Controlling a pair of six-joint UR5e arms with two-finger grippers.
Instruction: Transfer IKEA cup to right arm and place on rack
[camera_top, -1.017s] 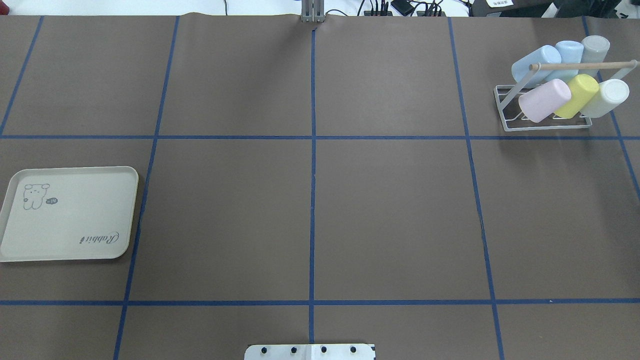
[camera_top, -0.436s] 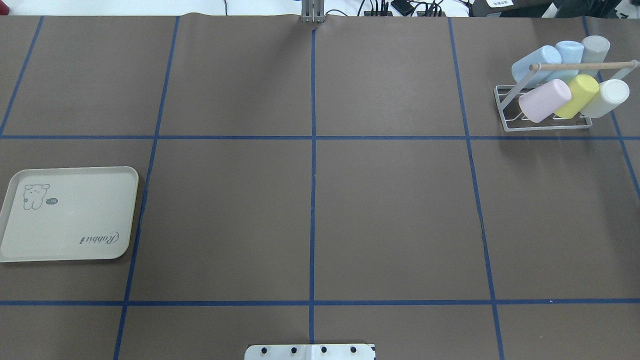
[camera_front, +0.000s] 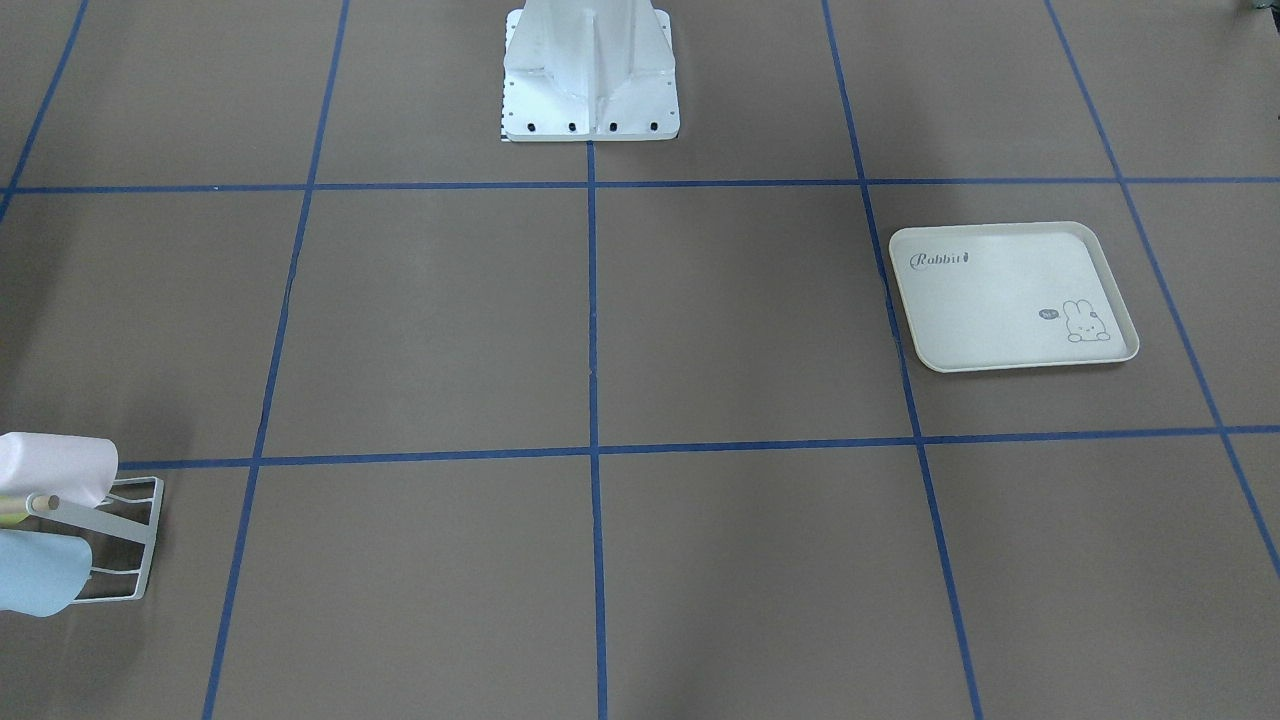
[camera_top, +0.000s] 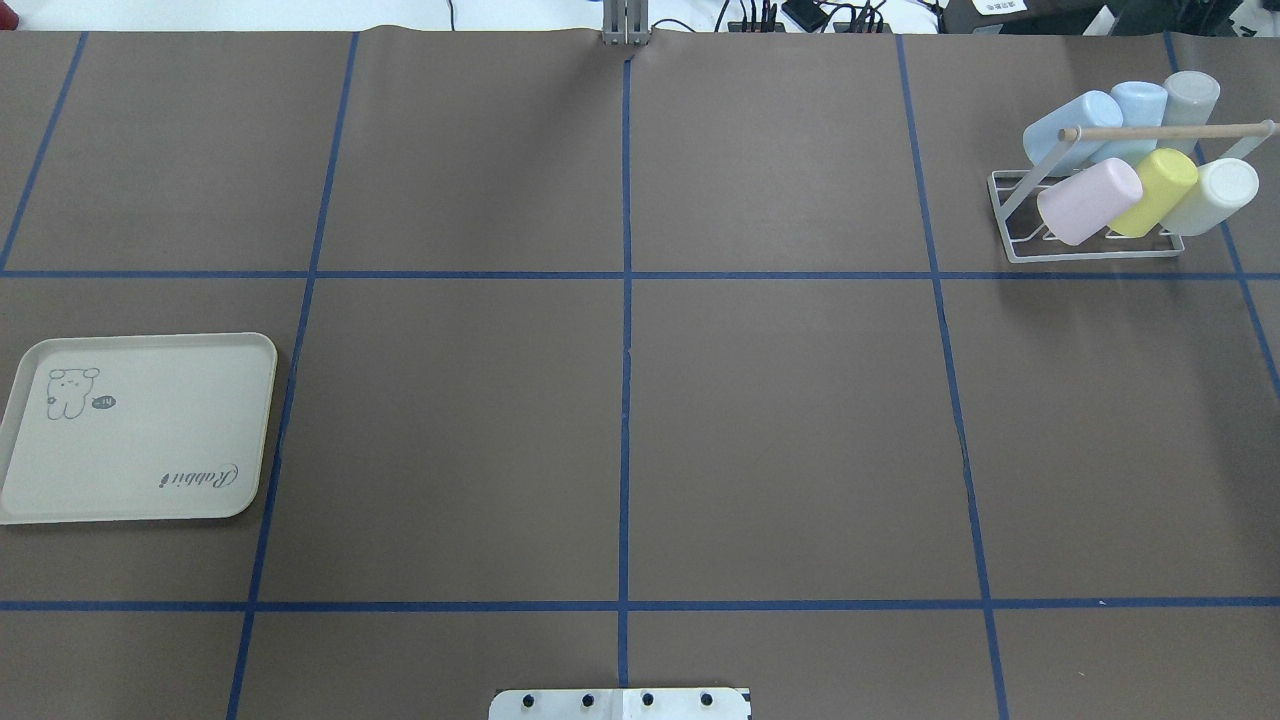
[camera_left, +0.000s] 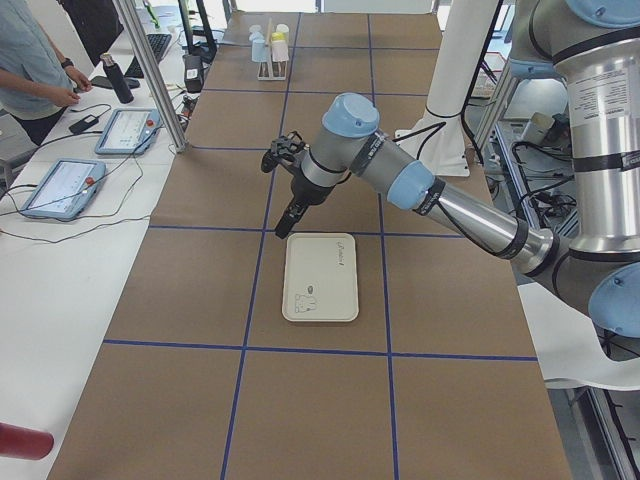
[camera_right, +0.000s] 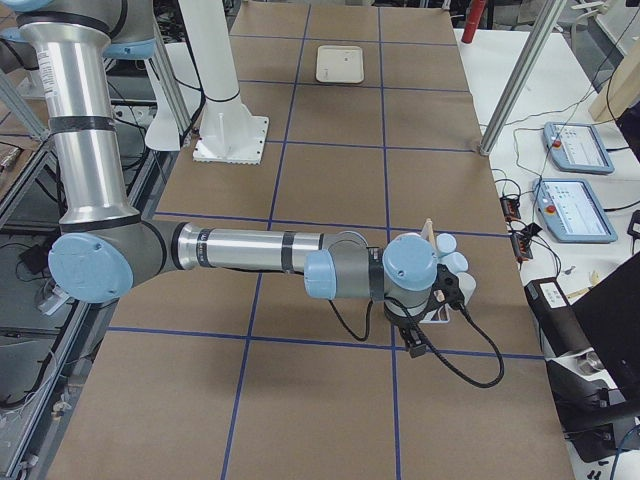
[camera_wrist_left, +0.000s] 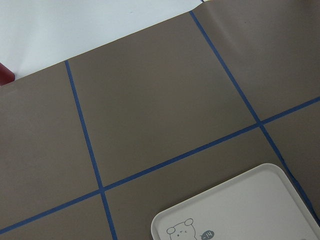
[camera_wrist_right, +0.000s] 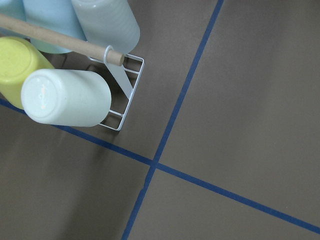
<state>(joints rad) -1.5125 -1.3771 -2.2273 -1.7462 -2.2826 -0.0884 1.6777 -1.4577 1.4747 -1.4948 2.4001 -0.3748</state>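
Wide bare tabletop between tray and cup-filled rack; wooden rod above the cups.

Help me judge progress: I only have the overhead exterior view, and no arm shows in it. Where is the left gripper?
Observer: In the exterior left view the left gripper hovers just beyond the far end of the cream rabbit-print plastic tray.
Operator: And the right gripper?
Observer: The exterior right view shows the right gripper close beside the small white wire-frame rack with the wooden rod.
Operator: What does its wrist camera see?
Observer: The rack's corner, with a pale mint plastic cup slanted on it, closed base turned outward.
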